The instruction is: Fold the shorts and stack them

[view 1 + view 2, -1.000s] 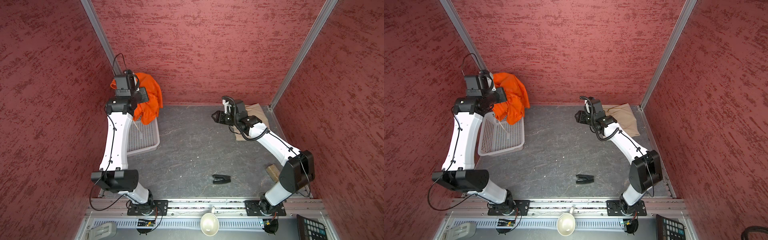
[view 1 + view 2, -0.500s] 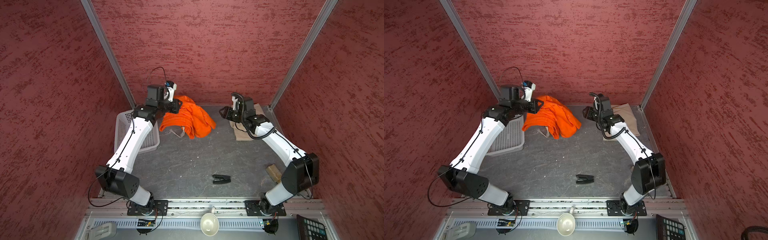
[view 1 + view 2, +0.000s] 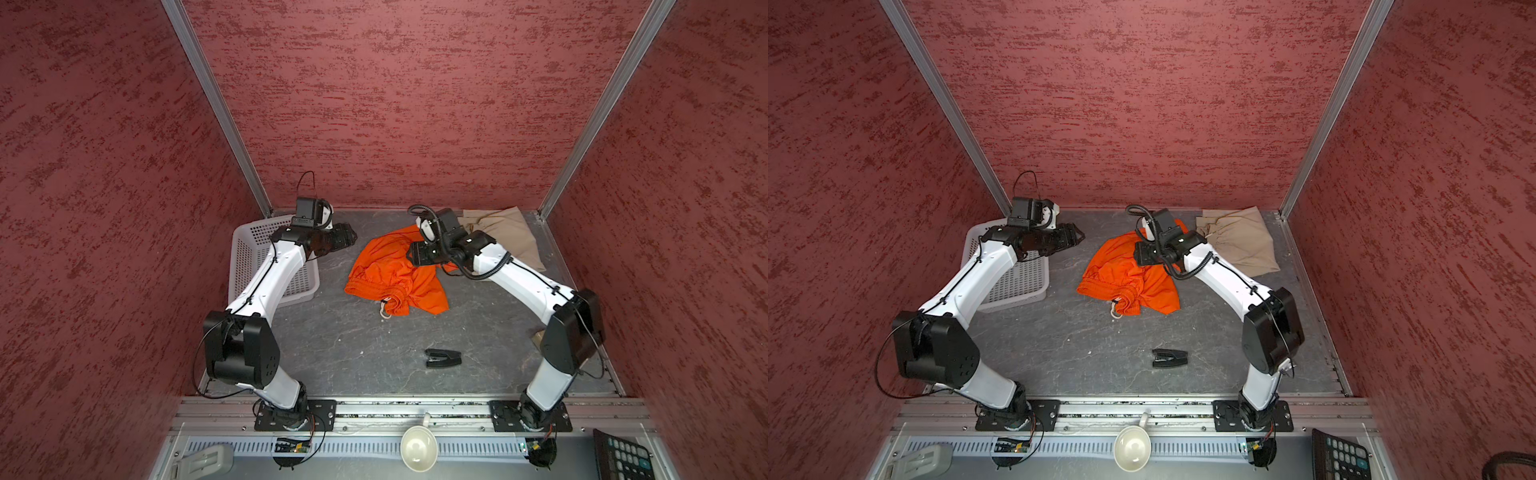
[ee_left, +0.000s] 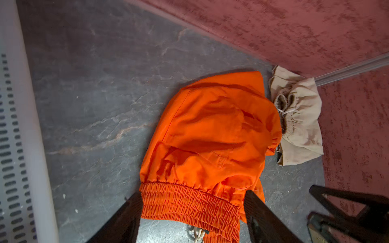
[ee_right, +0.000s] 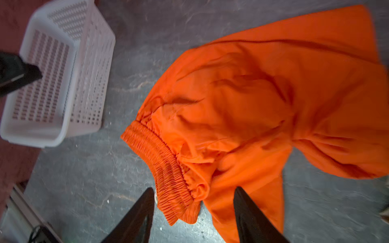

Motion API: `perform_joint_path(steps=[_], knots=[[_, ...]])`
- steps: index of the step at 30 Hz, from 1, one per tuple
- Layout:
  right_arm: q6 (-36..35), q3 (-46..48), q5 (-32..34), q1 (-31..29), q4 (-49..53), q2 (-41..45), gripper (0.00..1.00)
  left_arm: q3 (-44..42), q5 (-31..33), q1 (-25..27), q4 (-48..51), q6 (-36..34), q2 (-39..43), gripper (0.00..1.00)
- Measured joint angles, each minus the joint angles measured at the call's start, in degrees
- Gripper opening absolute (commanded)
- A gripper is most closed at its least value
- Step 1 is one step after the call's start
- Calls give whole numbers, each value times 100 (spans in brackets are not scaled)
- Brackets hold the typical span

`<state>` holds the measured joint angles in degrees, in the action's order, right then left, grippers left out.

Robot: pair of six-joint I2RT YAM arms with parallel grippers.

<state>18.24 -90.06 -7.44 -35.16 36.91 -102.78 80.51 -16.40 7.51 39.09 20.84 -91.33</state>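
Orange shorts [image 3: 395, 274] lie crumpled on the table [image 3: 332, 345] just beside the basket [image 3: 249, 237], waistband bunched, drawstring poking out. Not flat yet, so prob put in open space for spreading before any fold. Beige shorts [image 3: 503, 237] sit beyond them, farther from the basket, looking roughly folded, likely the stack base. Can't tell if the 2 pairs touch. L gripper [image 4: 192, 193] hangs between basket & orange pair, jaws spread, empty. R gripper [image 5: 193, 189] hovers over the orange pair's side away from the basket, jaws apart, nothing gripped, prob lining up to pinch & pull the cloth flat
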Motion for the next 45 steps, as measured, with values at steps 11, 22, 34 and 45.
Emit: perform_joint_path(steps=[11,22,34,45], knots=[[297,133,-299,-66,31,-1189,61,-44,365,428,704,498,-1421,76],[684,581,-291,109,24,-1550,61,15,752,505,1126,385,-1790,75],[831,625,-286,109,-61,-1521,61,-262,553,675,1056,476,-1904,36],[892,555,-485,109,-356,-1464,61,625,901,745,1613,372,-1329,0]])
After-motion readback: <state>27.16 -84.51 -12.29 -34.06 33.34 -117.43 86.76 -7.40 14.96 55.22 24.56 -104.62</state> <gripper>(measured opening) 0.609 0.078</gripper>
